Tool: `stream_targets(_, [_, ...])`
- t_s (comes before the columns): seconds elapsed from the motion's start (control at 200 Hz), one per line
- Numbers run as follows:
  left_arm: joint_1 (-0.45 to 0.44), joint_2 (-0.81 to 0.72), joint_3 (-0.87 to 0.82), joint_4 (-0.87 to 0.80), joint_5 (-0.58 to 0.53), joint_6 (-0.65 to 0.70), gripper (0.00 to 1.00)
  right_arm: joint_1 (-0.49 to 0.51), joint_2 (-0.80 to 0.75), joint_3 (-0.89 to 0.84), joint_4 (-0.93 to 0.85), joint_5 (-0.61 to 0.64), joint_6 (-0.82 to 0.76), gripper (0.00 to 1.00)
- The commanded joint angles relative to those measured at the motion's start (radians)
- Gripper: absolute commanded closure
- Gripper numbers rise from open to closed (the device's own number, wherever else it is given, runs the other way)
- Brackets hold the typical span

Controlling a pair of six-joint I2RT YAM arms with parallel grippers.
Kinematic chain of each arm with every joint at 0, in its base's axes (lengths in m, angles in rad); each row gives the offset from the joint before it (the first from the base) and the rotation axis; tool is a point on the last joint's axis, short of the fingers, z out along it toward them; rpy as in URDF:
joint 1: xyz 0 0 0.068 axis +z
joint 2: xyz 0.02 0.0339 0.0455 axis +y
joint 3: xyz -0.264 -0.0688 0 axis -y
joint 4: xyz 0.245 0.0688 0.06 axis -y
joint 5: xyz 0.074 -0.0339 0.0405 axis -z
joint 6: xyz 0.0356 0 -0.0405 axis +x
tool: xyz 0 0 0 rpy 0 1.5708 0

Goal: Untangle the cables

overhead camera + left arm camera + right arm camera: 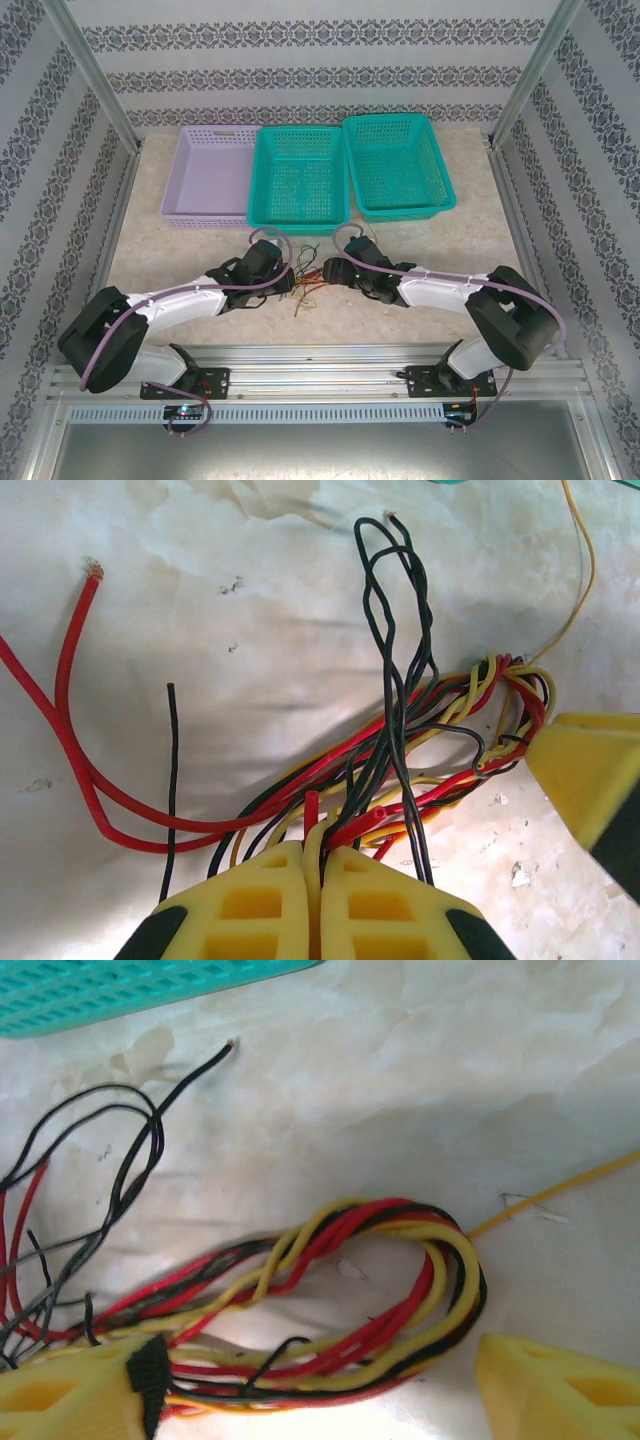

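Two robot arms meet over a knot of cables (310,275) near the middle of the bench (450,250), a little toward its near edge. Seen from overhead, the left gripper (283,280) and the right gripper (342,272) face each other from either side of the knot, close together. Three baskets stand in a row along the far edge. A lilac basket (210,178) sits toward the far left corner, a teal basket (300,180) just beside it, and a second teal basket (398,165) to the right.

From the left wrist, the left gripper's yellow fingers (255,900) are pressed together on the bundle, with red and yellow strands pinched in the narrow slit between them. Red, yellow and black strands run twisted from those jaws up to the right, where they meet a yellow finger (590,780) of the right gripper. A twisted black pair (395,610) runs out of the bundle toward the far side. A loose red cable (70,730) curves off to the left, its frayed end lying on the bench. A thin yellow wire (585,570) trails away at the upper right.

From the right wrist, the right gripper's jaws stand wide apart. A loop of red, yellow and black strands lies flat on the bench between them, running against the finger (70,1390) at the lower left of that view and stopping short of the other.
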Motion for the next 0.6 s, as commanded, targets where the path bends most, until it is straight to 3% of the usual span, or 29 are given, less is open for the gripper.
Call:
stream_targets(0.0, [-0.008,-0.026,-0.017,0.052,0.017,-0.026,1.0,-0.001,0.024,0.03,-0.003,0.009,0.036,0.25])
stream_targets(0.24, [-0.01,-0.006,-0.027,0.114,0.019,-0.048,1.0,0.06,0.077,0.044,0.005,0.032,0.062,0.32])
stream_targets(0.47, [-0.019,-0.009,-0.03,0.159,0.029,-0.068,1.0,0.071,0.12,0.05,0.032,0.035,0.084,0.5])
stream_targets(0.595, [-0.021,-0.049,-0.047,0.16,0.023,-0.069,1.0,0.07,0.093,0.037,0.03,0.067,0.086,0.66])
